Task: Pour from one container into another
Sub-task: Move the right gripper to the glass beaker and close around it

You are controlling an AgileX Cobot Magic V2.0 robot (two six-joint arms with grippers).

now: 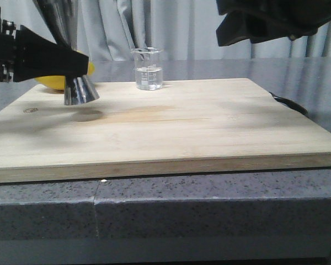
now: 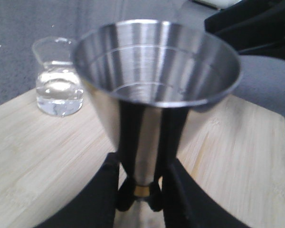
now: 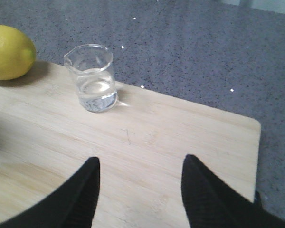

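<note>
Left gripper (image 2: 141, 199) pinches the jigger (image 2: 154, 99) at its gold waist, lifted clear of the board (image 1: 209, 127). The beaker (image 3: 91, 78), part full, stands near the far edge beside a lemon (image 3: 9, 52). Right gripper (image 3: 140, 190), fingers spread and empty, should close squarely around the beaker's middle, below the lip.

The small clear glass beaker (image 1: 149, 69) stands at the far edge of the pale wooden board (image 1: 171, 130), with the tall steel hourglass jigger (image 1: 80, 88) raised above the board's left side and a yellow lemon (image 1: 52, 81) behind it.
</note>
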